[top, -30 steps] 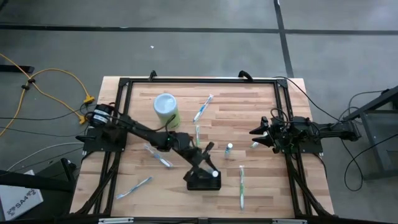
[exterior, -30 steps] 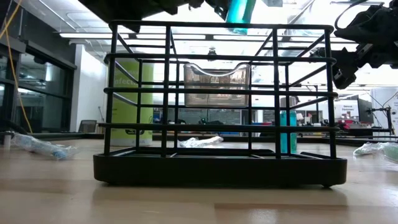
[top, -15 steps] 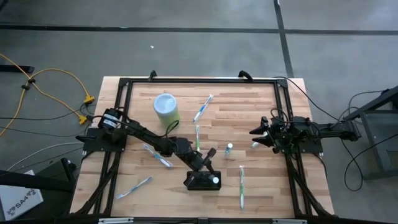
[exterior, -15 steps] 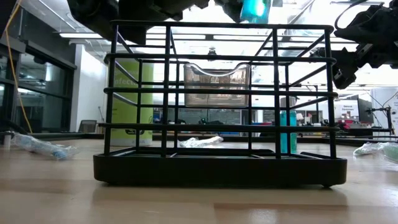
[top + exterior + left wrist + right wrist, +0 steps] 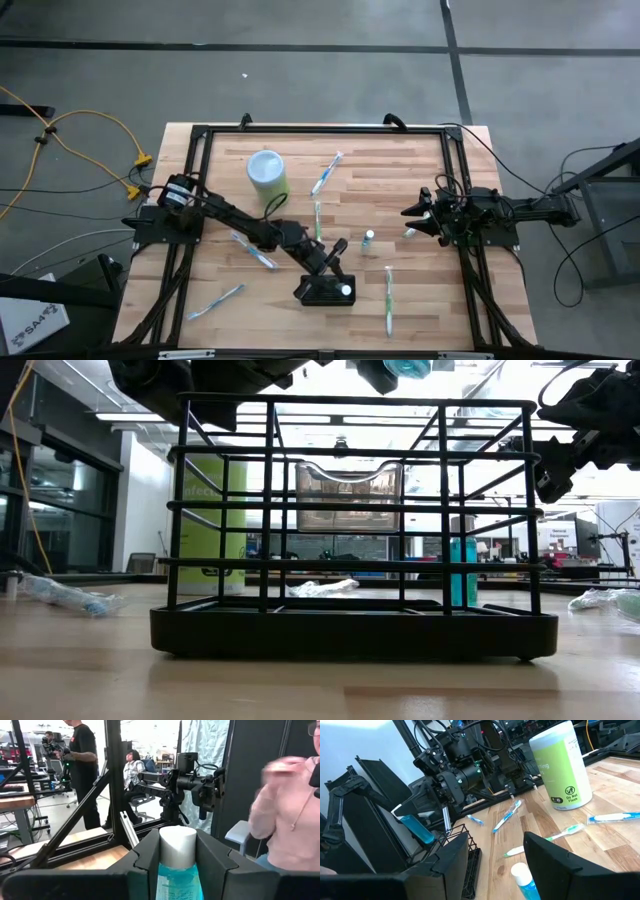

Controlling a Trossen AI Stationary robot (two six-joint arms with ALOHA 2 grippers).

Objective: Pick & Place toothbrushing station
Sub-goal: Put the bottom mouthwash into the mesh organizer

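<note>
The toothbrushing station is a black wire rack holder point(image 5: 318, 294) standing on the table near its front edge; it fills the low view point(image 5: 350, 630). My left gripper point(image 5: 338, 280) is over the rack's right end, shut on a blue bottle with a white cap point(image 5: 177, 845). The bottle also shows in the right wrist view point(image 5: 418, 830) and at the top of the low view point(image 5: 405, 367). My right gripper point(image 5: 408, 214) waits at the table's right side, open and empty point(image 5: 495, 842). My left gripper pinches the blue bottle by its white cap point(image 5: 177, 872) between its two fingers point(image 5: 147, 855). The bottle hangs down across the fingers with the cap up between them. It is lifted clear, above the rack's top bars.
A pale green cylinder point(image 5: 268, 172) stands at the far left. Several toothbrushes lie about the table point(image 5: 327, 172) point(image 5: 389, 300) point(image 5: 215, 302) point(image 5: 253, 250). A small blue bottle point(image 5: 369, 239) stands near my right gripper. A black frame point(image 5: 320, 128) edges the table. People show in the room beyond.
My left gripper has moved a little toward the table's near edge with the blue bottle, which now hangs over the rack's right end. In the low view the bottle has shifted right and shows less below the picture's top. The rack has stayed in place.
</note>
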